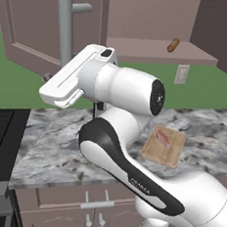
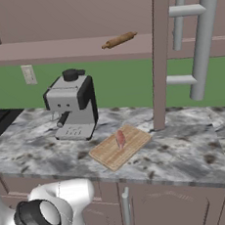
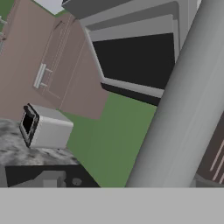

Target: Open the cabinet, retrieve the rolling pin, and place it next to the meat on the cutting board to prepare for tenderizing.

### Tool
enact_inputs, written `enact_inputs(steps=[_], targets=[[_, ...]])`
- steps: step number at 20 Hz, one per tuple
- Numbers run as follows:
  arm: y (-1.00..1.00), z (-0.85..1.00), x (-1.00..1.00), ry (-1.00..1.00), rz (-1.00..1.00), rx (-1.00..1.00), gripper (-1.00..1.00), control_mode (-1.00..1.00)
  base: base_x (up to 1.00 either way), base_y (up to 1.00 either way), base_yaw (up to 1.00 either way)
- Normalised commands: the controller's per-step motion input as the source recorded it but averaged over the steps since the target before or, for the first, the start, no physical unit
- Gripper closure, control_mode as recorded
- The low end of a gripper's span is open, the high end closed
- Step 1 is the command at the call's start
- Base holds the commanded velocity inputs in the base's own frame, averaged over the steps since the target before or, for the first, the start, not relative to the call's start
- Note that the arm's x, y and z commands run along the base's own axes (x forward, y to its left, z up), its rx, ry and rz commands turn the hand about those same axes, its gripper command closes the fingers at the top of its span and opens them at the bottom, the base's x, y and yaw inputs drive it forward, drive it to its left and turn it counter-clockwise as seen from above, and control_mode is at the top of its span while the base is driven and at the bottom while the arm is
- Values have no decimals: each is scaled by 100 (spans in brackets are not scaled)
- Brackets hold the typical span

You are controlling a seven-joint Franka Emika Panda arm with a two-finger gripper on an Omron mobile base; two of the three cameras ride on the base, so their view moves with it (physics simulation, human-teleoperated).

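Your gripper (image 1: 56, 88) is at the cabinet (image 1: 33, 24) handle to swing the door; I cannot tell its grip

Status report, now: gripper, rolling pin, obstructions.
Gripper at left door handle, grip state unclear. Cabinet open; rolling pin on shelf. Meat on cutting board. Path clear.

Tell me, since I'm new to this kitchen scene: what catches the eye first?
The cabinet stands open, its doors swung out over the counter, and the rolling pin lies on the shelf inside. Below, the meat sits on the cutting board, beside a grey coffee machine.
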Motion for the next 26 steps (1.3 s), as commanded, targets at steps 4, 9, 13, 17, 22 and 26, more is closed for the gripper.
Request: enact_inputs(steps=[4,9,13,17,22,26], targets=[[0,-2,-54,-9,3,8,-100,-100,0,0,0],[-12,-8,-88,-15,6,9,-100,-100,0,0,0],[-3,-3,-97,-15,5,11,-100,-100,0,0,0],[0,-6,-95,-13,4,11,-100,-100,0,0,0],[5,-1,-85,-11,2,10,-100,-100,0,0,0],[2,0,-71,-5,0,8,-100,-100,0,0,0]])
